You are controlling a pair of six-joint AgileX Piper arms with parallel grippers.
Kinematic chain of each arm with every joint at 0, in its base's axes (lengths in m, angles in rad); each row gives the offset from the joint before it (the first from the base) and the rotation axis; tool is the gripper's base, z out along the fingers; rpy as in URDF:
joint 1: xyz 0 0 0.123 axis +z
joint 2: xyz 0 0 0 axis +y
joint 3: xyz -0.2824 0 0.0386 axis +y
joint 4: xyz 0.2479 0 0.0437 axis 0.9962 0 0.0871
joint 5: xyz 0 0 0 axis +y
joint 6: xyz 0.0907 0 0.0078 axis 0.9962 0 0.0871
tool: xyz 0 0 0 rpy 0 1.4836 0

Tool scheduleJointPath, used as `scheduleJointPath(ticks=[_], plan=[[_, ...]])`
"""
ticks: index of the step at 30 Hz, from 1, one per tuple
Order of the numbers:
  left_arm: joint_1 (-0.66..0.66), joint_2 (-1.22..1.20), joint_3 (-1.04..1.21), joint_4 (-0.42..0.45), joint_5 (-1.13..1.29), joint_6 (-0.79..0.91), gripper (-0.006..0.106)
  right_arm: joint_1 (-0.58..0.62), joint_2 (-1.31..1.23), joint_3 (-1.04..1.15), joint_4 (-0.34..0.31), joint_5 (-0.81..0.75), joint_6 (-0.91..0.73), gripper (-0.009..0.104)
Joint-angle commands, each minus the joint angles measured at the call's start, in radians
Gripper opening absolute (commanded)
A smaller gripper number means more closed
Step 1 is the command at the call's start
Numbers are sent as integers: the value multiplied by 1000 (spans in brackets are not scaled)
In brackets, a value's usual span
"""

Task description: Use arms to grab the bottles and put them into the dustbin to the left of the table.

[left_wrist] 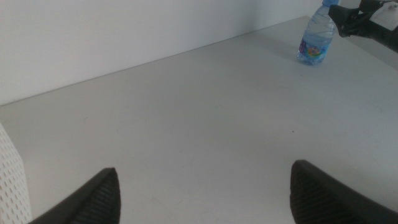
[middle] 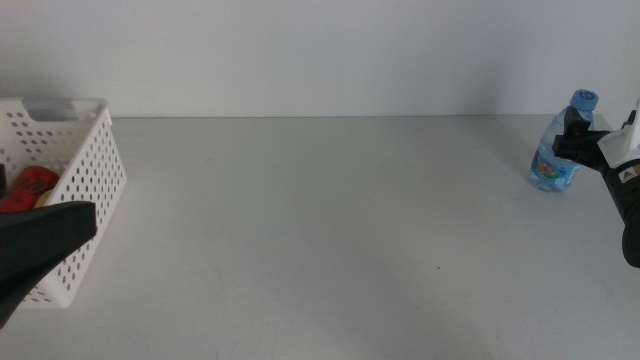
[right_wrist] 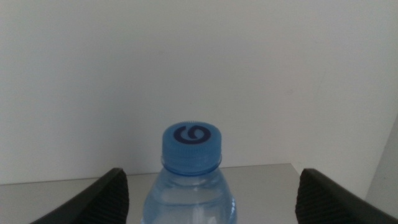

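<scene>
A small clear water bottle with a blue cap [middle: 558, 152] stands upright at the far right of the table [middle: 330, 230]. My right gripper [middle: 572, 138] is right at it, jaws open just short of its neck; the right wrist view shows the cap [right_wrist: 191, 144] ahead of the jaws. The bottle also shows in the left wrist view [left_wrist: 314, 40]. The white perforated dustbin [middle: 85, 190] stands at the left edge and holds the red can [middle: 28, 188]. My left gripper [left_wrist: 205, 193] is open and empty beside the dustbin. The yellow bottle is barely visible inside the dustbin.
A plain white wall [middle: 320, 50] runs behind the table's back edge. The left arm's dark body [middle: 40, 245] crosses in front of the dustbin.
</scene>
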Motion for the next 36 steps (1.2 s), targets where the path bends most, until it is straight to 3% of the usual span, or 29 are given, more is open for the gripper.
scheduleJointPath(ticks=[1,10,27,29,31,34,36], plan=[[-7,5,-24,-11,-66,-16,94,-20,-16,-57,-3,-47,-11,71],[-7,5,-24,-10,-67,-16,94,-25,72,-167,-47,-31,-11,71],[-7,5,-24,-10,-66,-16,94,-25,254,-274,-31,-32,-12,69],[-7,5,-24,-10,-66,-16,94,-25,254,-275,-29,-32,-15,59],[-7,5,-24,-10,-66,-16,94,-25,254,-275,-29,-32,-15,41],[-7,5,-24,-10,-66,-16,94,-24,251,-275,-74,-32,-15,1],[-7,5,-24,-10,-66,-16,94,-17,236,-275,-147,-13,-4,-1]])
